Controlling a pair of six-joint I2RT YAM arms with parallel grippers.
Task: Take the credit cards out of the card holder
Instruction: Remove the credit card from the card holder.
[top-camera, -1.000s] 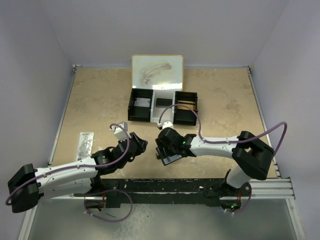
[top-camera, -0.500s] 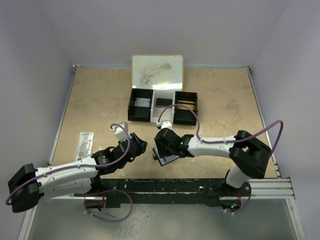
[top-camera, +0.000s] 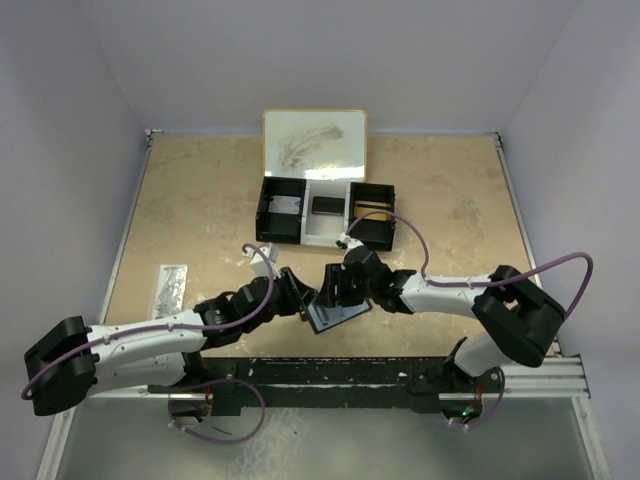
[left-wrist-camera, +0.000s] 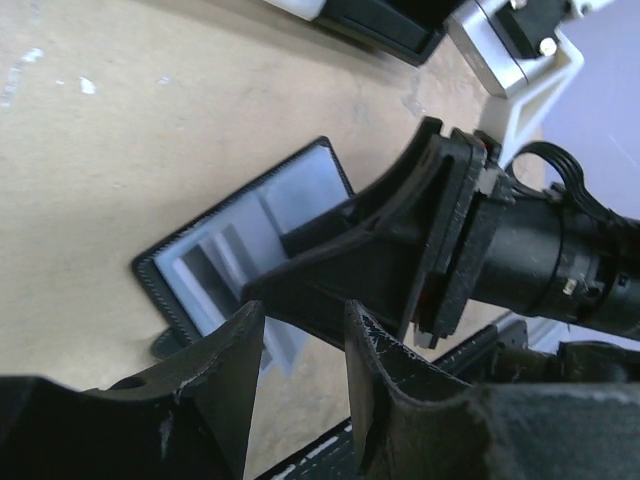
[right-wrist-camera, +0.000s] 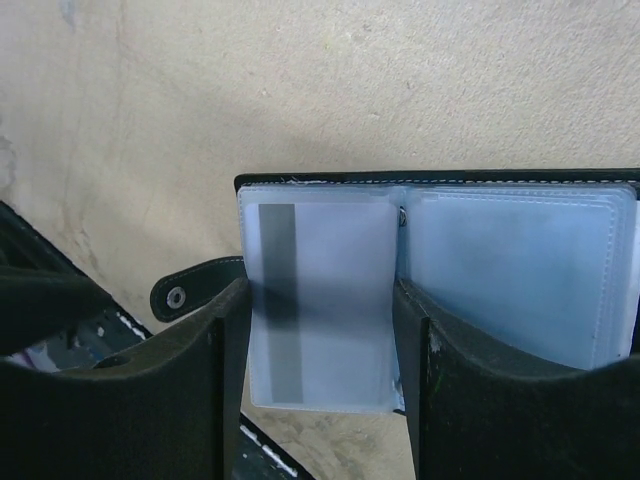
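Note:
The card holder (top-camera: 336, 318) lies open near the table's front edge, black outside with cloudy plastic sleeves inside (right-wrist-camera: 520, 270). One sleeve holds a credit card with a dark stripe (right-wrist-camera: 283, 300). My right gripper (right-wrist-camera: 320, 292) reaches down over that sleeve, a finger pressed against each of its side edges. In the top view the right gripper (top-camera: 331, 294) sits directly above the holder. My left gripper (left-wrist-camera: 305, 330) hovers low at the holder's (left-wrist-camera: 215, 262) left side, open with nothing between its fingers, close to the right gripper's finger (left-wrist-camera: 370, 250). In the top view the left gripper (top-camera: 302, 302) almost meets the right one.
A black-and-white three-compartment tray (top-camera: 325, 212) with its white lid (top-camera: 313, 143) raised stands at the back centre. A silvery patterned strip (top-camera: 172, 287) lies at the left. A metal rail (top-camera: 400, 370) runs along the front edge just in front of the holder.
The left gripper moved right up to the holder. The right gripper shifted over the holder, narrowed its jaws onto the sleeve, and the holder turned slightly.

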